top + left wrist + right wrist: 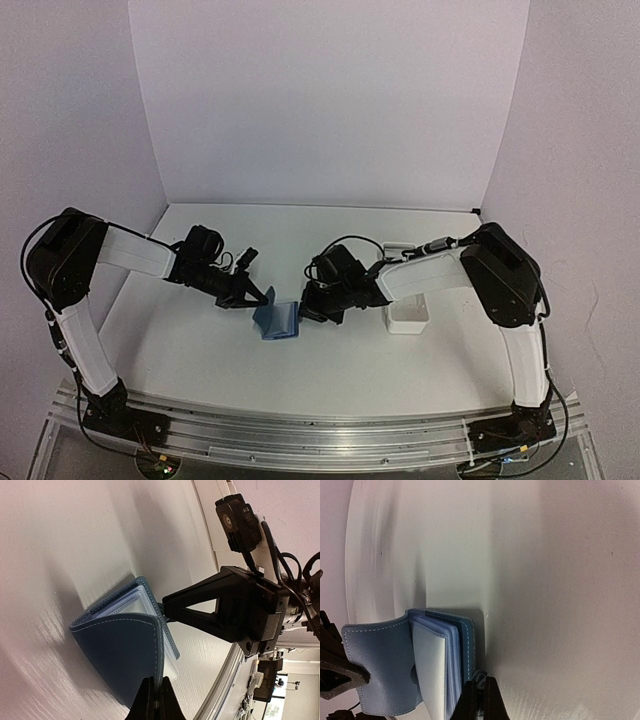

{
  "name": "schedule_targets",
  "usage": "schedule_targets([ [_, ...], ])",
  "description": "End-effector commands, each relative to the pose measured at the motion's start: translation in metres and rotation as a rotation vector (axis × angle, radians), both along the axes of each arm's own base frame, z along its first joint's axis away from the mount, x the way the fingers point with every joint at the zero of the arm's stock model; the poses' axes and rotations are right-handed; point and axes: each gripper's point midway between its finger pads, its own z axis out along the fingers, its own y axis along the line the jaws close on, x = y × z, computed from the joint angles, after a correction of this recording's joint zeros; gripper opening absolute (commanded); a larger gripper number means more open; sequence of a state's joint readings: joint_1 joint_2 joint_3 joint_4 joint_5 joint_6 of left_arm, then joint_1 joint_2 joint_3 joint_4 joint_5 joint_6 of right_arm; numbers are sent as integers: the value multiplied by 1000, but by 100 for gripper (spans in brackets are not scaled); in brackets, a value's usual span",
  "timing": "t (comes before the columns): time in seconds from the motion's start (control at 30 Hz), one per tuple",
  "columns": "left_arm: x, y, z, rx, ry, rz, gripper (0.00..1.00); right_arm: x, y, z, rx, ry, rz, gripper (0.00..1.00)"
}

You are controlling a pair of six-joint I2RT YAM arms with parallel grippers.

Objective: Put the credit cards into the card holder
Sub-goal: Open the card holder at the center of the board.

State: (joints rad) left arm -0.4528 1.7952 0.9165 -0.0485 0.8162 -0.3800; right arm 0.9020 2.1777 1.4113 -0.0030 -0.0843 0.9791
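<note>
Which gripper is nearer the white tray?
Right. The right gripper pinches the card holder's tray-side edge; the left gripper pinches its opposite side, farther from the white tray.

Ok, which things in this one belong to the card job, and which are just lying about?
Part of the job: the blue card holder, standing half open; the left gripper and the right gripper, each shut on an edge of it. No credit cards can be made out.
Lying about: the long white tray by the right arm, contents not visible.
</note>
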Motion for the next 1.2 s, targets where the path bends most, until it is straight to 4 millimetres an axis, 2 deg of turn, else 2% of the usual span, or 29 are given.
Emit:
schedule_targets([
  [0.0,7,12,-22,133,-23,34,0,3,4,20,6,-48,19,11],
  [0.17,2,28,-34,204,2,61,0,15,-11,61,-71,-181,20,33],
  [0.23,-1,32,-36,214,10,67,0,19,-11,84,-100,-255,23,36],
  [0.3,-1,36,-38,223,10,74,0,15,-2,98,-103,-309,59,38],
  [0.37,1,42,-40,234,14,87,0,6,11,95,-94,-309,110,40],
  [0.5,8,58,-44,272,-5,103,0,-6,30,70,-56,-216,151,40],
  [0.57,9,64,-46,300,-28,96,0,-6,32,57,-60,-185,137,39],
  [0.73,2,66,-55,308,-9,89,0,-14,44,47,-11,-126,171,43],
  [0.83,-2,69,-62,320,8,94,0,-17,44,37,-14,-98,173,43],
  [1.03,-5,68,-63,307,49,115,0,-21,45,36,7,-65,163,44],
  [1.17,-10,71,-68,315,87,135,0,-29,51,44,67,12,140,47],
])
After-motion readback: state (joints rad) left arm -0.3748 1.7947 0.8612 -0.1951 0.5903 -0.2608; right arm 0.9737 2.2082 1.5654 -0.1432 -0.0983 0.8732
